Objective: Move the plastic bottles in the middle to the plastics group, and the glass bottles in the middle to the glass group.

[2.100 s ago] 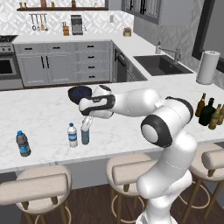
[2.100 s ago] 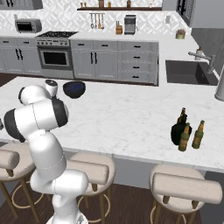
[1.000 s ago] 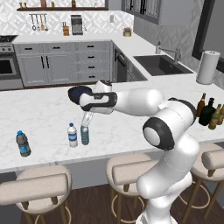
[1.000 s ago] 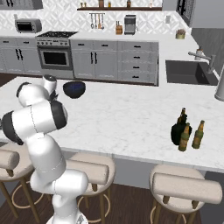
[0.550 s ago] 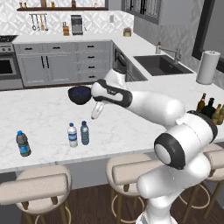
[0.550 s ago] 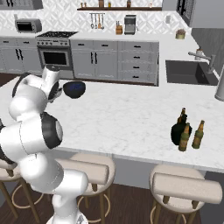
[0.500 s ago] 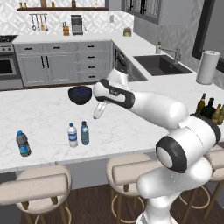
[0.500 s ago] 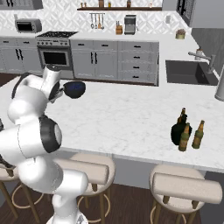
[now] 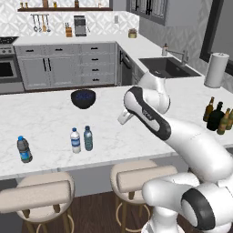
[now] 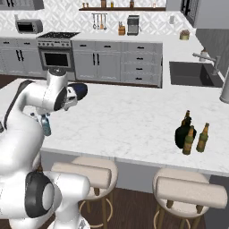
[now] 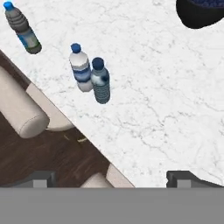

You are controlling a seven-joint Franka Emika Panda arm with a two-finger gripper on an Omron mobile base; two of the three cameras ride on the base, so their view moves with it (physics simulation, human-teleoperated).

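The gripper (image 11: 107, 177) hangs empty, jaws wide, above the table (image 11: 175, 109); the grey-blue water bottle (image 11: 100, 81) stands upright at its eleven o'clock, right beside the white-labelled bottle (image 11: 80, 68).

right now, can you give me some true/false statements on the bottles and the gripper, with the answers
1. The grey-blue bottle stands upright right beside the white-labelled bottle. True.
2. The gripper is shut on a bottle. False: its fingers stand wide apart with nothing between them.
3. The blue-labelled bottle stands apart from the other two plastic bottles. True.
4. The squat black bottle lies tipped over in the sink. False: it stands upright on the counter among the brown glass bottles.
5. A dark bowl sits on the counter. True.
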